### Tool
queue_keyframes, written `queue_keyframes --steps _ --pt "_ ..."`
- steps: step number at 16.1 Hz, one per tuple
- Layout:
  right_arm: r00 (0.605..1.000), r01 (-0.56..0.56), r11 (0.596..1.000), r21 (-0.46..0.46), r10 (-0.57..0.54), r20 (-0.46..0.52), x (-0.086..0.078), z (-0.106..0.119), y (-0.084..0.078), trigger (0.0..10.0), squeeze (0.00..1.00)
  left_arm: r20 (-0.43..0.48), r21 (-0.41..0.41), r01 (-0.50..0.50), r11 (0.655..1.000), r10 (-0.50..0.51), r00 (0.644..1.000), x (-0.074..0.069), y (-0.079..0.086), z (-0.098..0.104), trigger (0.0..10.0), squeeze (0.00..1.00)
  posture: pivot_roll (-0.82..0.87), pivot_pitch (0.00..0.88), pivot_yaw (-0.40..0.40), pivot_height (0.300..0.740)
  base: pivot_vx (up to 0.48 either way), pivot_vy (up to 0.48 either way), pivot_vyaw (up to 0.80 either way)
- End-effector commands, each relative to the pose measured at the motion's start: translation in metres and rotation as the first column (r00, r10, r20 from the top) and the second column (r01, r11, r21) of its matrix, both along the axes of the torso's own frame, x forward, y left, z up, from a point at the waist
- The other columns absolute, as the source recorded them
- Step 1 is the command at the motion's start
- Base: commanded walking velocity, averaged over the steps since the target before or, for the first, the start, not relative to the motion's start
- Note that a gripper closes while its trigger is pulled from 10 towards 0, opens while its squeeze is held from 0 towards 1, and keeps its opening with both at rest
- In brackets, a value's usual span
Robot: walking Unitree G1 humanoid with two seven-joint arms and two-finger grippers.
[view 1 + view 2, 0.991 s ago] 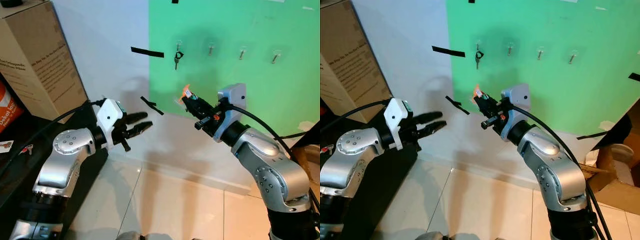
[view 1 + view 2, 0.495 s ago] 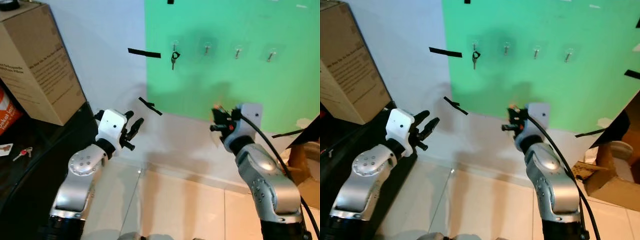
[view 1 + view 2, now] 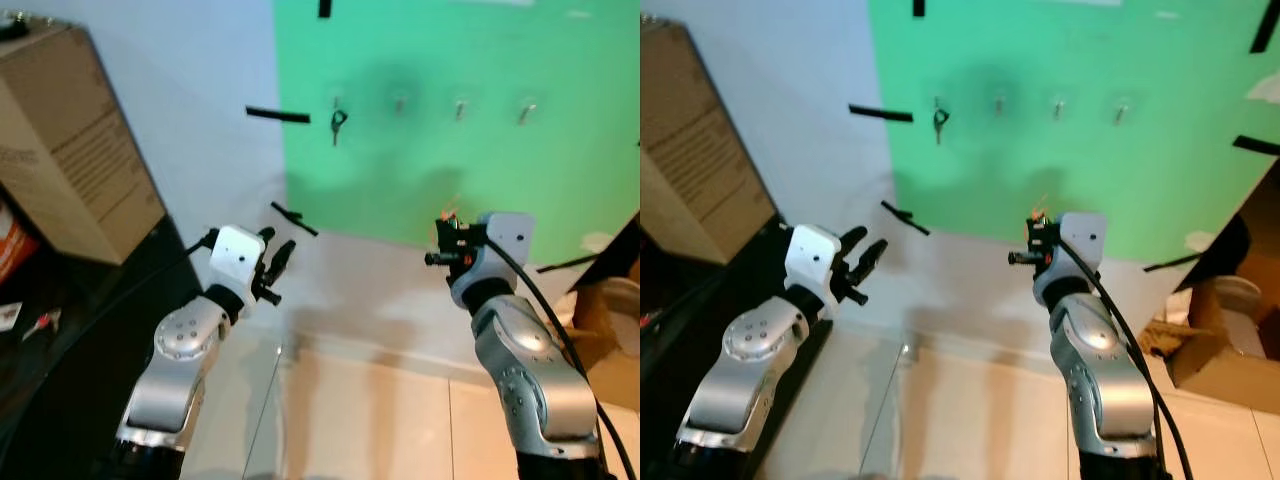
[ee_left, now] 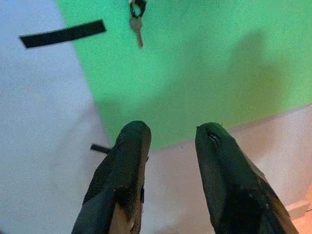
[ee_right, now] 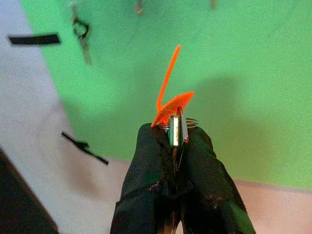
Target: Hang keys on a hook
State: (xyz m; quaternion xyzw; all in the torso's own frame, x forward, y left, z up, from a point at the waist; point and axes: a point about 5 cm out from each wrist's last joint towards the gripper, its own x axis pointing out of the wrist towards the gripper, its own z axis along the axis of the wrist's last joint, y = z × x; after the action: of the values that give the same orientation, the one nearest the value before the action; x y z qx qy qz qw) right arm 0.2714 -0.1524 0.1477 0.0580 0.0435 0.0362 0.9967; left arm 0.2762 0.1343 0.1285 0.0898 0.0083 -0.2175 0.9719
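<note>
Green board (image 3: 480, 150) on wall, row of hooks near top; far-left hook (image 3: 338, 103) already bearing hung key (image 4: 138, 24). Right hand (image 5: 176, 134) pinched shut on key (image 5: 174, 131) with orange tag (image 5: 170, 100), raised well below free hook (image 3: 400, 104). Left hand (image 4: 170, 141) parted, empty. Step in hand: carrying to hook. Next: lift, ring over prong. Key's long axis along fingers, ring and tag pointing toward board.
</note>
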Motion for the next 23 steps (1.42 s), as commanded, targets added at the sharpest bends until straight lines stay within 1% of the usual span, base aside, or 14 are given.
queue_keyframes --steps 1,4,9,13,14,15,17,19,20,21,22,23 --pt "0.999 0.019 1.0 0.01 -0.02 0.034 0.0 0.006 -0.005 10.0 0.0 0.014 0.009 -0.015 1.0 0.015 1.0 0.004 0.001 0.004 10.0 0.0 -0.05 0.0 0.047 0.74 0.349 0.0 0.0" --pt "0.999 0.031 0.999 0.019 -0.032 0.032 0.001 0.003 -0.008 10.0 0.0 0.015 0.015 -0.029 0.999 0.029 0.999 0.006 0.002 0.005 10.0 0.0 -0.04 0.0 0.048 0.74 0.35 0.0 0.0" --pt "0.998 0.028 0.999 0.022 -0.029 0.048 0.002 0.004 -0.007 10.0 0.0 0.01 0.019 -0.028 0.999 0.028 1.0 0.004 0.003 0.005 10.0 0.0 -0.04 0.0 0.059 0.74 0.354 0.0 0.0" --pt "0.997 0.021 0.999 0.036 -0.023 0.07 0.002 0.008 -0.007 10.0 0.0 0.003 0.02 -0.015 1.0 0.015 1.0 0.004 0.0 0.004 10.0 0.0 -0.05 0.0 0.068 0.74 0.352 0.0 0.0" --pt "0.996 -0.002 0.999 0.047 -0.002 0.085 0.004 0.012 -0.006 10.0 0.0 0.003 0.02 -0.013 1.0 0.013 1.0 0.005 0.0 0.004 10.0 0.0 -0.05 0.0 0.065 0.74 0.356 0.0 0.0" --pt "0.995 -0.025 0.999 0.035 0.021 0.101 0.007 0.017 -0.005 10.0 0.0 0.003 0.019 -0.013 1.0 0.013 1.0 0.005 0.0 0.004 10.0 0.0 -0.05 0.0 0.059 0.74 0.352 0.0 0.0" --pt "0.987 -0.104 0.995 0.003 0.102 0.126 0.012 0.027 0.002 10.0 0.0 0.007 0.03 -0.002 1.0 0.001 1.0 0.004 -0.001 0.003 10.0 0.0 -0.05 0.0 0.047 0.74 0.351 0.0 0.0" --pt "0.967 -0.199 0.98 -0.015 0.199 0.162 0.014 0.042 0.009 10.0 0.0 0.011 0.044 0.068 0.997 -0.069 0.998 0.0 -0.004 0.004 10.0 0.0 -0.05 0.0 0.029 0.74 0.0 0.0 0.0" --pt "0.962 -0.215 0.976 -0.018 0.215 0.166 0.014 0.044 0.009 10.0 0.0 0.008 0.059 0.081 0.995 -0.082 0.997 -0.001 -0.005 0.004 10.0 0.0 -0.05 0.0 0.026 0.74 0.0 0.0 0.0" --pt "0.953 -0.247 0.968 -0.036 0.249 0.17 0.015 0.048 0.011 10.0 0.0 0.001 0.081 0.119 0.99 -0.12 0.993 -0.003 -0.006 0.003 10.0 0.0 -0.05 0.0 0.021 0.74 0.0 0.0 0.0" --pt "0.929 -0.318 0.947 -0.051 0.322 0.182 0.015 0.057 0.014 10.0 0.0 0.004 0.091 0.221 0.971 -0.223 0.975 -0.01 -0.012 0.005 10.0 0.0 -0.05 0.0 0.011 0.74 0.0 0.0 0.0" --pt "0.919 -0.345 0.937 -0.055 0.349 0.185 0.016 0.06 0.015 10.0 0.0 0.003 0.087 0.252 0.964 -0.254 0.967 -0.012 -0.014 0.006 10.0 0.0 -0.05 0.0 0.015 0.74 0.0 0.0 0.0"
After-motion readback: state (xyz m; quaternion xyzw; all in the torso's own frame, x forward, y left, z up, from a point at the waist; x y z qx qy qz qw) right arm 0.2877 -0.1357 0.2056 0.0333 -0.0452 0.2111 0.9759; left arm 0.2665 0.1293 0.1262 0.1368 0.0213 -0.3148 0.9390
